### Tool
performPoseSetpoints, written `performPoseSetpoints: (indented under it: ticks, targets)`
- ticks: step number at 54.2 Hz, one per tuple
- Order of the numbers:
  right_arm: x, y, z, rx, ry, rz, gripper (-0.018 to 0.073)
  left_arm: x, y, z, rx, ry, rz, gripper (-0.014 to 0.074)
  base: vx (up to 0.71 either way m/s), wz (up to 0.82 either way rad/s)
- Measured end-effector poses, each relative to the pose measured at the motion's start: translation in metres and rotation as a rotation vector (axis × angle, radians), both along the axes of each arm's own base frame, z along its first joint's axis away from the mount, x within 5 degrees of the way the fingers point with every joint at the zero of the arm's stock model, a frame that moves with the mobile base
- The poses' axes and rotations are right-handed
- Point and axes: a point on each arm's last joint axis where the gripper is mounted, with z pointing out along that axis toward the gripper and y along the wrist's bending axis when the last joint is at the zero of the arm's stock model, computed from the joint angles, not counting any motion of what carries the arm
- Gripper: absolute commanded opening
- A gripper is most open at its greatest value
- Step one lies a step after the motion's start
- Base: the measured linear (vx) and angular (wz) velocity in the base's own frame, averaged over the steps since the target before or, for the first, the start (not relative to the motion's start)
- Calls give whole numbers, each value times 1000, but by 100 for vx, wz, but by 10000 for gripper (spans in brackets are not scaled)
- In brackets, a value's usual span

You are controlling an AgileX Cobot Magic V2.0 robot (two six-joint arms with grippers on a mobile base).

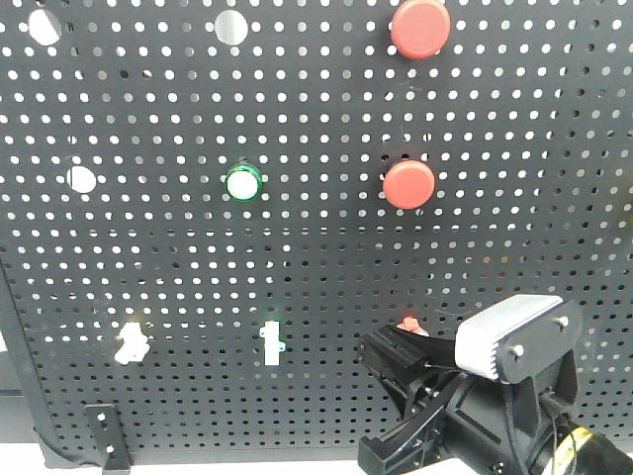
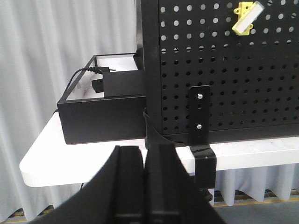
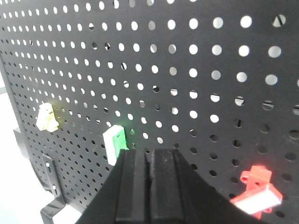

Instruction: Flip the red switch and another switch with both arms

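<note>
I'm looking at the black pegboard (image 1: 297, 119) from the front; the right gripper (image 3: 148, 186) sits at five o'clock in that view, its grey block at the wrist, its black fingers (image 1: 396, 354) reaching toward the board. The red switch (image 1: 408, 326) peeks out just above those fingers at about five o'clock, mostly hidden from the front; from the right wrist camera I see it plainly at four o'clock, red base with its white lever, just beside the fingers and apart from them, I think, though the angle is poor. The right fingers are pressed together, nothing between them; the green-based toggle (image 3: 115, 143) stands at their nine o'clock. The yellow switch (image 2: 245, 17) is up at one o'clock in the left wrist view, well apart from the left gripper (image 2: 144, 182), whose fingers are also pressed together and empty at six o'clock. A black box (image 2: 103, 109) rests on the white table (image 2: 51, 156) at nine o'clock.
</note>
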Motion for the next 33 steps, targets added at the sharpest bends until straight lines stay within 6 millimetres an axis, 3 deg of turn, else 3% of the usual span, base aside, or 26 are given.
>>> performPoseSetpoints:
  ticks: [10, 16, 25, 33]
  targets:
    - [-3, -2, -3, -26, -8, 1, -6, 0, 0, 0, 0, 0, 0, 2, 0, 0]
    - [-18, -15, -5, -113, -46, -3, -6, 0, 0, 0, 0, 0, 0, 2, 0, 0]
    - [-54, -63, 7, -140, -79, -117, -4, 0, 0, 0, 0, 0, 0, 2, 0, 0]
    - [-94, -114, -16, -158, -67, -332, -4, 0, 0, 0, 0, 0, 0, 2, 0, 0]
